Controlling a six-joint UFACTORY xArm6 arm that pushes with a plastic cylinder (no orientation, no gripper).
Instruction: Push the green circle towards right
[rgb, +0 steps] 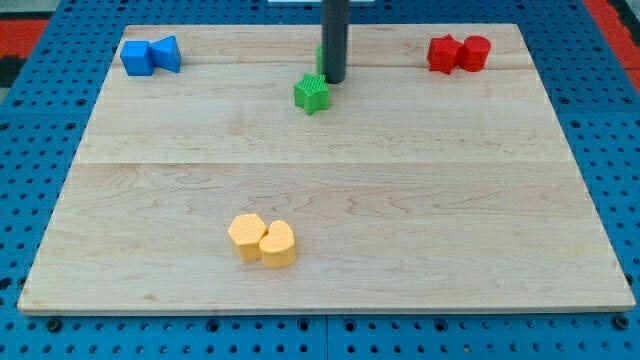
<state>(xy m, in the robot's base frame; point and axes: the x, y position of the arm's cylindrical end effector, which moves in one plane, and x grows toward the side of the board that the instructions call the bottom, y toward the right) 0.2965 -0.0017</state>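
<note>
My tip rests on the wooden board near the view's top centre. A thin strip of green shows at the rod's left edge. It seems to be the green circle, mostly hidden behind the rod, so its shape cannot be made out. A green star-shaped block lies just below and left of the tip, close to it or touching.
Two blue blocks sit together at the view's top left. Two red blocks sit together at the top right. Two yellow blocks touch each other at the bottom, left of centre.
</note>
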